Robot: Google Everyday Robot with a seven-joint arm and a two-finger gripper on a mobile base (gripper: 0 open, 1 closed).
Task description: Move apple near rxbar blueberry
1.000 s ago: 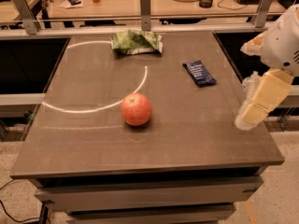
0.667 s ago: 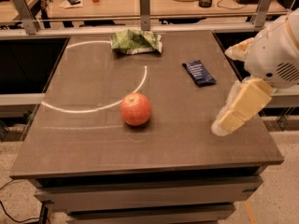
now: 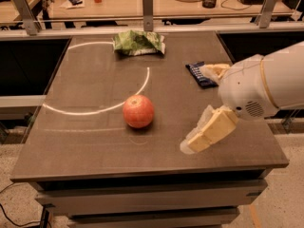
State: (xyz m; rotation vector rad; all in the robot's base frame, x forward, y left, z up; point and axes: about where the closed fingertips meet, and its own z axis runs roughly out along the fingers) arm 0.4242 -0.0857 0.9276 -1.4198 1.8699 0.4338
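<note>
The red-orange apple [image 3: 138, 111] sits on the dark tabletop [image 3: 85, 141], near the middle and just in front of a white painted arc. The navy rxbar blueberry [image 3: 197, 75] lies flat at the right rear; its right end is covered by my upper finger. My gripper [image 3: 195, 108] hangs over the table's right side, to the right of the apple and apart from it. It is open and empty, with one pale finger [image 3: 211, 129] low near the front and the other [image 3: 216, 71] by the bar.
A crumpled green-and-white snack bag [image 3: 138, 42] lies at the rear centre. The white arc [image 3: 95, 109] curves across the left half. A rail with metal posts [image 3: 147, 4] and a cluttered desk stand behind the table. My white arm [image 3: 266, 87] overhangs the right edge.
My arm and gripper have moved left from beyond the right edge to over the table, closer to the apple. The apple, bar and bag have not moved.
</note>
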